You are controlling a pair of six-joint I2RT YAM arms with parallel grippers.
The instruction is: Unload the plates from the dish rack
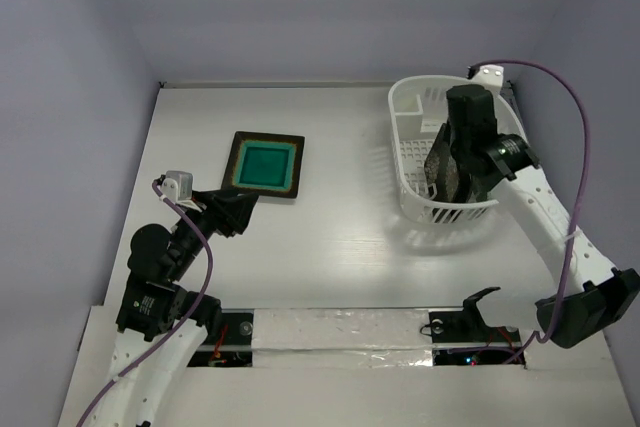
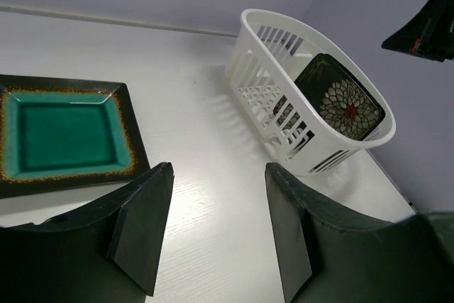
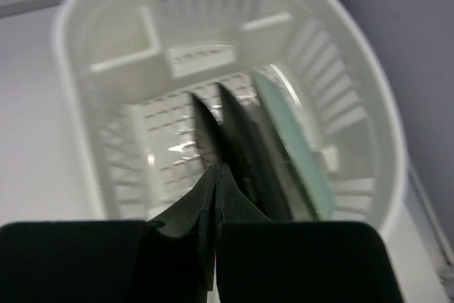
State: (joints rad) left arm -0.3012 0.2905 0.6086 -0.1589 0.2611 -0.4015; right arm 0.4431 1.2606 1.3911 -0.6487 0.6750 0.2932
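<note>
The white dish rack (image 1: 402, 107) stands at the back right; it also shows in the left wrist view (image 2: 250, 22) and the right wrist view (image 3: 67, 40). Inside it, black flower-patterned plates (image 2: 344, 104) stand on edge, with a pale mint-green plate (image 3: 292, 141) behind them. My right gripper (image 3: 215, 168) hangs above the rack and is shut and empty; the gripper also shows in the top view (image 1: 446, 163). The dark plate with a teal centre (image 1: 267, 165) lies flat on the table. My left gripper (image 2: 218, 168) is open and empty, just beside that plate (image 2: 64, 133).
The white table (image 1: 340, 217) is walled by pale panels at the back and sides. A purple cable (image 1: 560, 87) loops from the right arm over the rack's far side. A taped strip (image 1: 340, 332) runs along the near edge between the arm bases.
</note>
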